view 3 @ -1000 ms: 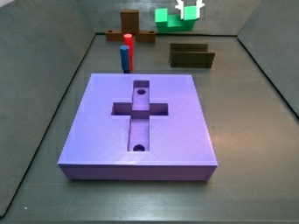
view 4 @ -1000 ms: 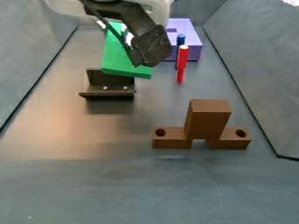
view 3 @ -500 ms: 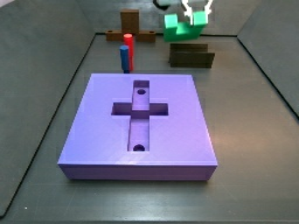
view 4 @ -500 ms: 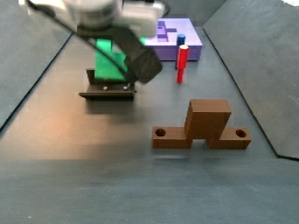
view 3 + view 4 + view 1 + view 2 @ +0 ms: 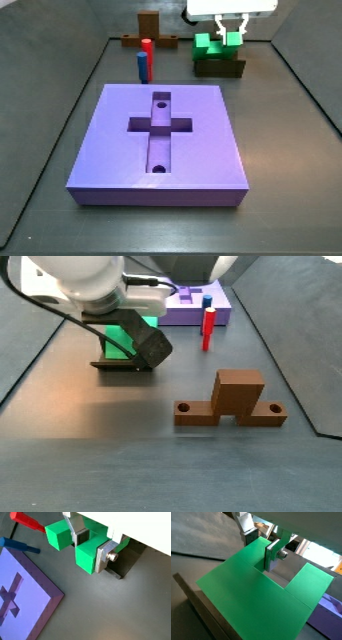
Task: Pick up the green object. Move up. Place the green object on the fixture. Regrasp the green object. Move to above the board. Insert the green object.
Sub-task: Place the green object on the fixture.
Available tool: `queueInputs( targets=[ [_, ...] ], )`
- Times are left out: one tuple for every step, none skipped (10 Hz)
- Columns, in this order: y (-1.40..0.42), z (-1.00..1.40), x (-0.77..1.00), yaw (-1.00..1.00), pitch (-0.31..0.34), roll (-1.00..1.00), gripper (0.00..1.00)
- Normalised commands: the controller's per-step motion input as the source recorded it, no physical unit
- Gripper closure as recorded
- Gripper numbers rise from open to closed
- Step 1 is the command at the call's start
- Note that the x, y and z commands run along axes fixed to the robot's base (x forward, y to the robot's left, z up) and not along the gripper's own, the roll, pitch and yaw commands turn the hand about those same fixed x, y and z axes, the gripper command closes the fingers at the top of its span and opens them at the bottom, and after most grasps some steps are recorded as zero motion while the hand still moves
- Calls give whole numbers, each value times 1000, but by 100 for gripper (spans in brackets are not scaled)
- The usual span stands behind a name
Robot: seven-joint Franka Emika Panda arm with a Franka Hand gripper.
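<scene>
The green object (image 5: 214,47) rests tilted on the dark fixture (image 5: 221,67) at the far right, behind the board (image 5: 160,140). In a side view the same block (image 5: 127,336) leans up out of the fixture (image 5: 123,363). My gripper (image 5: 230,32) reaches down from above and is shut on the block. In both wrist views the silver fingers (image 5: 104,557) press either side of one prong, with the gripper (image 5: 260,557) at the notch of the green object (image 5: 244,602). The purple board (image 5: 20,597) lies apart from the block.
A red peg and a blue peg (image 5: 144,58) stand upright just beyond the board's far left corner. A lighter brown cross-shaped stand (image 5: 234,399) sits apart from the fixture. Dark walls fence the floor on both sides. The arm (image 5: 100,291) looms over the fixture.
The gripper has come down with the green object, which was hanging above the fixture a second ago and now rests on it.
</scene>
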Motion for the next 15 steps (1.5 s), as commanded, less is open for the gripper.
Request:
queueInputs(
  targets=[
    [26, -31, 374, -83, 231, -300, 100],
    [106, 3, 463, -83, 357, -237, 100],
    [109, 31, 646, -91, 457, 0, 100],
    [57, 177, 646, -166, 343, 37, 100],
    [37, 231, 403, -197, -11, 200, 100],
    [0, 477, 369, -143, -286, 277, 100],
    [0, 226, 363, -189, -437, 237, 100],
    [0, -103, 189, 0, -260, -43, 100],
    [23, -157, 94, -34, -100, -437, 100],
    [0, -137, 0, -37, 0, -371, 100],
    [6, -277, -63, 0, 0, -480, 100],
    [80, -283, -6, 0, 0, -277, 100],
    [171, -189, -63, -17, 11, -109, 100],
    [194, -126, -40, -46, 100, 0, 100],
    [49, -89, -146, -146, 194, 271, 100]
  ],
)
